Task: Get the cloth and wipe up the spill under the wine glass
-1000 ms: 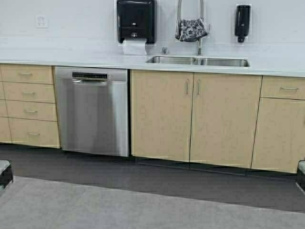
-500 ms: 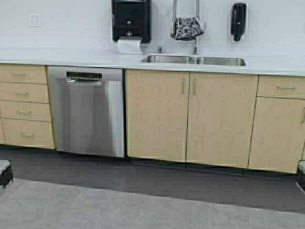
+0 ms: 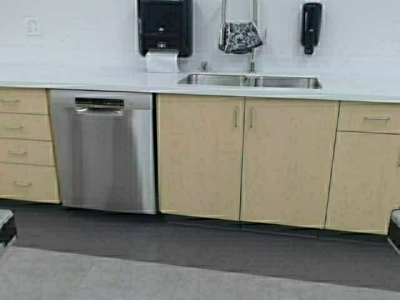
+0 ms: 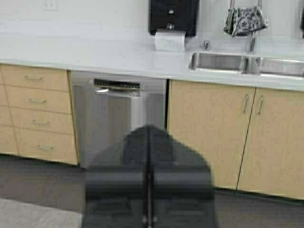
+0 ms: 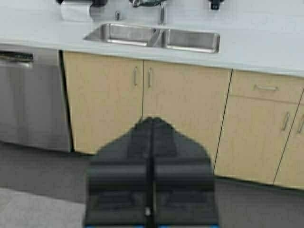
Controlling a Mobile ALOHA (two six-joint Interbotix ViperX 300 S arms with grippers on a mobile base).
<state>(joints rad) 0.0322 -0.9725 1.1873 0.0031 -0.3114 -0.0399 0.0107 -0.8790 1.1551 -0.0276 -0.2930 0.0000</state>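
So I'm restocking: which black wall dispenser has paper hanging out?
The wide paper towel dispenser left of the faucet; the slim soap dispenser shows none.

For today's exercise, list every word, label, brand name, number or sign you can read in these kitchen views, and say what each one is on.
No text can be read in any view.
Paper towel dispenser: a small pale mark on its front, too blurred to read.
Dishwasher: faint markings along its dark control strip, too small to read.
Soap dispenser: no legible label.
Cloth: floral pattern only, no lettering.
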